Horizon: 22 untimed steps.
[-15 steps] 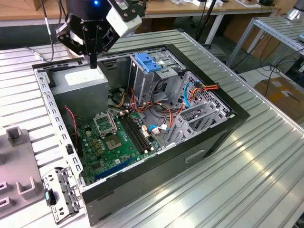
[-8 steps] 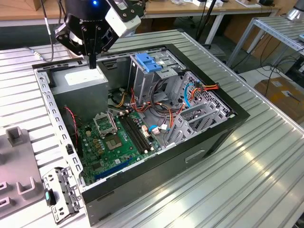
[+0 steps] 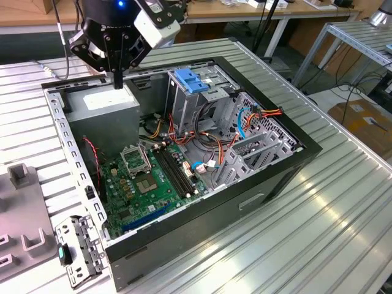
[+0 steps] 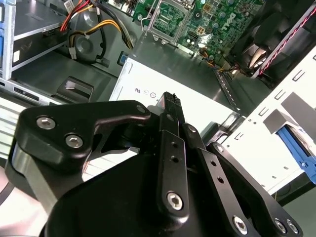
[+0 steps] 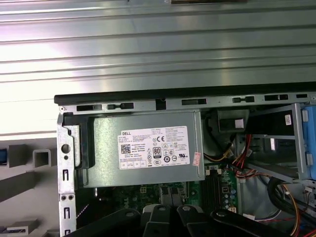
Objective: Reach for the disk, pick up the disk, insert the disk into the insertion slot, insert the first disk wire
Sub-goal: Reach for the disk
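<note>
Gripper (image 3: pixel 116 78) matte black, linked bars (image 4: pixel 170 163) w/ silver hex screws (image 4: pixel 174 199); blue LED (image 3: pixel 120 5), white block (image 3: pixel 156 27) at wrist

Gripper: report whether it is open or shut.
Shut, holding nothing: in the second wrist view the gripper has its fingers pressed together with no gap, over the grey power supply.

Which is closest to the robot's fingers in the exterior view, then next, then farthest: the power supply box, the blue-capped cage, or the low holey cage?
1. Power supply box: just under the fingers.
2. Blue-capped cage: toward the exterior view's right.
3. Low holey cage: farthest right.
</note>
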Each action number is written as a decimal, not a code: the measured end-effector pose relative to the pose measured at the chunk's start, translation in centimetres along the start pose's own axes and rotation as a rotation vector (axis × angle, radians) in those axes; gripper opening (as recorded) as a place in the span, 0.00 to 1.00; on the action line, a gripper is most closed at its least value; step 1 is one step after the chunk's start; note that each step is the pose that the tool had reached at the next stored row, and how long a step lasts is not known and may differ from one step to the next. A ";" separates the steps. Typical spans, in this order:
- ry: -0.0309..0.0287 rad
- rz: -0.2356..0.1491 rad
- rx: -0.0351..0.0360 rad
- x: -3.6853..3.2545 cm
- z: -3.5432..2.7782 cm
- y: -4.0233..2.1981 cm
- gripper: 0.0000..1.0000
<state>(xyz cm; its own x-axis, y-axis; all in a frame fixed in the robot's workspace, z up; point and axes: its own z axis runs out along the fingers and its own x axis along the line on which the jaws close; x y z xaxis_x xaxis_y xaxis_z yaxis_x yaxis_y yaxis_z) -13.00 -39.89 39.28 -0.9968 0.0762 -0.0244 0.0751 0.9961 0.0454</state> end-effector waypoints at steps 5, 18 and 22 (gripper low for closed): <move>0.0000 0.000 -0.0001 0.09 0.00 -0.01 0.11; 0.0000 0.000 -0.0001 0.44 0.01 -0.03 0.11; 0.0000 0.000 -0.0001 0.56 0.02 -0.04 0.11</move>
<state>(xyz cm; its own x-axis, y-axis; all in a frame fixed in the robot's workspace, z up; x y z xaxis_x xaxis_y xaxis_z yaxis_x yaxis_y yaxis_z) -13.57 -39.89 39.25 -0.9968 0.0763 -0.0244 0.0751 0.9961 0.0455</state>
